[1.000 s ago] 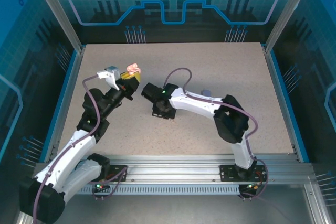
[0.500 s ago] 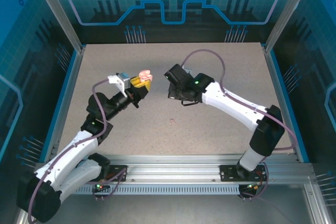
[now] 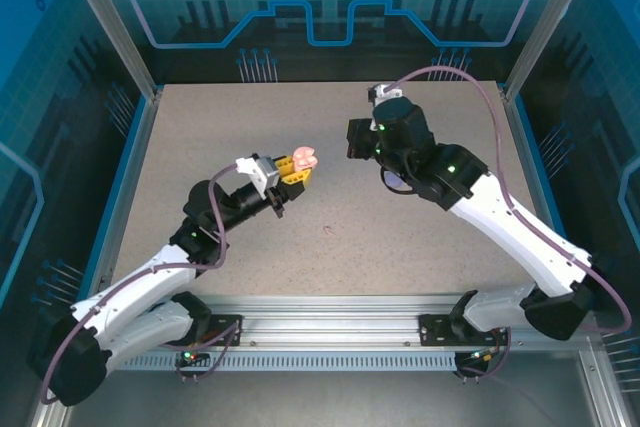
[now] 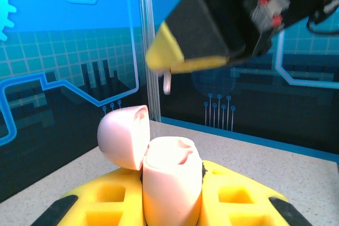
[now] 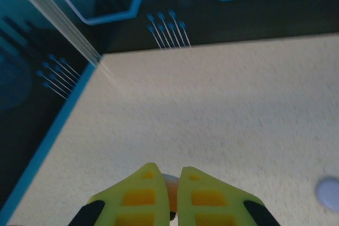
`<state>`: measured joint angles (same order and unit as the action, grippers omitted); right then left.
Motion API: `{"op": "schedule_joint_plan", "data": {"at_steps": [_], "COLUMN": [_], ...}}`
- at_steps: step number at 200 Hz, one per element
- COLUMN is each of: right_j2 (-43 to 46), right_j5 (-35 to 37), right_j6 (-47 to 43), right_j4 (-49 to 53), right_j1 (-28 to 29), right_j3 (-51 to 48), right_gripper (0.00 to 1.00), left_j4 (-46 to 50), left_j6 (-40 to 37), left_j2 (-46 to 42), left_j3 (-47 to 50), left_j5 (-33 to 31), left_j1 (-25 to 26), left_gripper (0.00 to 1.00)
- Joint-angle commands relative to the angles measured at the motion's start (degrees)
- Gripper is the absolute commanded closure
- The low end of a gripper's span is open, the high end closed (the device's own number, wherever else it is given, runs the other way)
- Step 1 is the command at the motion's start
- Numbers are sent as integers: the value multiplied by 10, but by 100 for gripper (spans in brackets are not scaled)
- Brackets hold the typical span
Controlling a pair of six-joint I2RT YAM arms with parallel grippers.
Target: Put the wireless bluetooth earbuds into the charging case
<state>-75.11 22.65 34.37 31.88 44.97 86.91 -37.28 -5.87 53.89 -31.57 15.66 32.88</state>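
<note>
My left gripper (image 3: 292,171) is clamped on the small pale pink round plastic charging case (image 4: 170,181), its lid (image 4: 123,136) flipped open to one side and its hollow top facing up, held clear above the speckled beige surface (image 3: 430,247). My right gripper (image 5: 169,190) is pinched together on a tiny pale pink stemmed earbud (image 4: 167,82), whose stem hangs below my yellow pads (image 5: 140,197), above the open case and apart from it. My hold on the earbud looks slight, so I judge it could twist or slip out as I bring it down. Both pieces are in the air, so a small wobble of either arm could put the stem on the rim instead of in its well. Pressing on then could tilt the case in my left pads or knock the lid. I cannot tell which well suits this earbud, and letting go early would drop it to the surface
</note>
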Motion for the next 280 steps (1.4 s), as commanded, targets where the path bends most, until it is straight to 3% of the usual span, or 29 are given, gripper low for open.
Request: {"op": "schedule_joint_plan", "data": {"at_steps": [1,40,91,149,280], "right_j2": [30,54,28,5,14], "right_j5": [-50,-150,-201,-182,-152], "right_j6": [-83,-146,-170,-202,-207], "right_j4": [-86,-150,-107,-51,-47], "right_j1": [-4,0,23,61,61], "right_j3": [-13,-33,-2,12,-15], "right_gripper": [92,92,92,93,94], "left_j4": [-50,-73,-60,-50,-50], "left_j6": [-45,-62,-84,-94,-83], "left_j2": [8,27,46,58,54], "left_j3": [-17,-24,-43,-52,-53], "left_j5": [-29,-33,-15,-12,-11], "left_j1": [13,16,17,17,17], "left_gripper": [100,100,100,100,100]}}
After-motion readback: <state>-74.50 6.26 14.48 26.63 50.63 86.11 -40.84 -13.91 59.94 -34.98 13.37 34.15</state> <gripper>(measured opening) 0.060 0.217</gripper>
